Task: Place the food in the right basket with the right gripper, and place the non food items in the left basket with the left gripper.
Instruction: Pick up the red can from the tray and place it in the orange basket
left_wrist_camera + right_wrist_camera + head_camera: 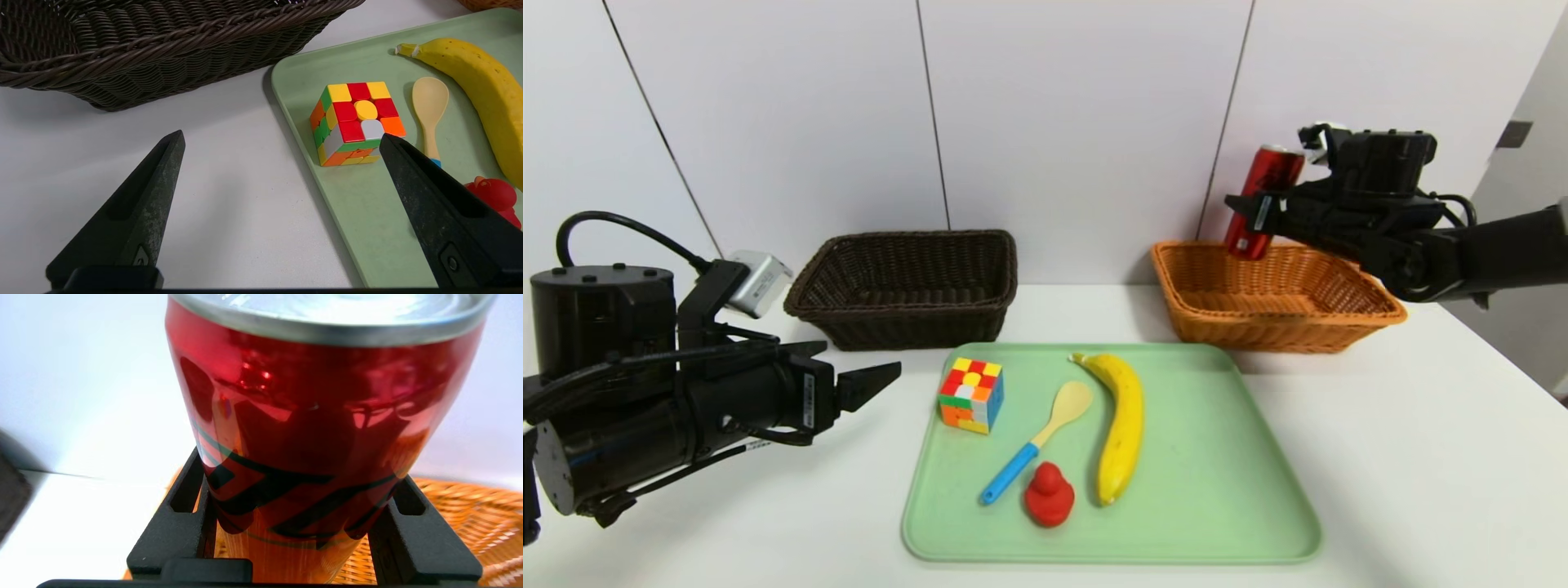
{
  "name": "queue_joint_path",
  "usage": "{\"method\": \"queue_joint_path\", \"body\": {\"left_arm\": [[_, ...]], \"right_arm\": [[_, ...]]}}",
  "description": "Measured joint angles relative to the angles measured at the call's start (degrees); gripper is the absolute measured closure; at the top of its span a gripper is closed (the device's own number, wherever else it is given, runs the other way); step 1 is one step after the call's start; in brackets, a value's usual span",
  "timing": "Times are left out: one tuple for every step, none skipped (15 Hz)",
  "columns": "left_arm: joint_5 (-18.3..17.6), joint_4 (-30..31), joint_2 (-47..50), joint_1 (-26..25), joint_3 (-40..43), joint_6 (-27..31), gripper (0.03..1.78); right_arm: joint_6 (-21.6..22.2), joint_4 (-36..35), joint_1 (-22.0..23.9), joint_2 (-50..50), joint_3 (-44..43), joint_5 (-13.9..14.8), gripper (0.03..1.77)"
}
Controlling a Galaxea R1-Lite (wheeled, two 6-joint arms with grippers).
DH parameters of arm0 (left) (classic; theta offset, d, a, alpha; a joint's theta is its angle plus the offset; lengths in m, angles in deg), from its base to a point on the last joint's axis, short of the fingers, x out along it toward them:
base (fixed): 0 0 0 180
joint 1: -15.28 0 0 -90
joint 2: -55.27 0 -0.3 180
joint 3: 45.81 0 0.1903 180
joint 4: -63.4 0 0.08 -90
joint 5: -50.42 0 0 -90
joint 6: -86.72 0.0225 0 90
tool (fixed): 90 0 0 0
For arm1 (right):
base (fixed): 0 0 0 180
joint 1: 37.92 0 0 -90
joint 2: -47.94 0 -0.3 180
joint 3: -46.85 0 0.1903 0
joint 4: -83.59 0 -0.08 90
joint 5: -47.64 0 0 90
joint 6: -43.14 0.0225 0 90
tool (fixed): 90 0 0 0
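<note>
Red drink can (1263,201) was held upright, clamped in the right gripper (1252,216), directly above the orange basket (1372,310) near its left rim; the left gripper (282,141) was spread wide beside the tray's (1217,490) left edge.

No readable text; red can's (310,457) dark logo illegible.

Red can (1262,202) tilted, seemingly over orange basket (1274,298).

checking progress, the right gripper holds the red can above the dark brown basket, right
Not quite. The right gripper does hold the red can, but above the orange-tan basket, not the dark brown one, as the head view shows.
</note>
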Motion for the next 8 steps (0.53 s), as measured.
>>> {"method": "queue_joint_path", "body": {"left_arm": [[0.0,0.0,-0.2,0.0,0.0,0.0,0.12],[0.0,0.0,-0.4,0.1,-0.1,0.0,0.12],[0.0,0.0,-0.5,0.2,-0.1,0.0,0.12],[0.0,0.0,-0.6,0.3,-0.1,0.0,0.12],[0.0,0.0,-0.6,0.4,-0.1,0.0,0.12],[0.0,0.0,-0.7,0.5,-0.1,0.0,0.12],[0.1,0.0,-0.7,0.5,-0.1,0.0,0.12],[0.0,0.1,-0.8,0.5,-0.1,0.0,0.12]], "right_arm": [[0.0,-0.3,0.0,-1.0,-0.1,0.1,0.83],[0.0,-0.4,-0.2,-2.0,-0.1,0.3,0.83],[0.0,-0.5,-0.3,-2.8,-0.3,0.4,0.83],[-0.1,-0.6,-0.4,-3.6,-0.3,0.4,0.83],[-0.2,-0.9,-0.5,-4.4,-0.3,0.5,0.83],[-0.4,-1.9,-0.6,-5.2,-0.3,0.6,0.83],[-0.7,-3.1,-0.8,-6.0,-0.3,0.8,0.83],[-0.7,-3.2,-1.0,-6.5,-0.1,0.9,0.83]]}}
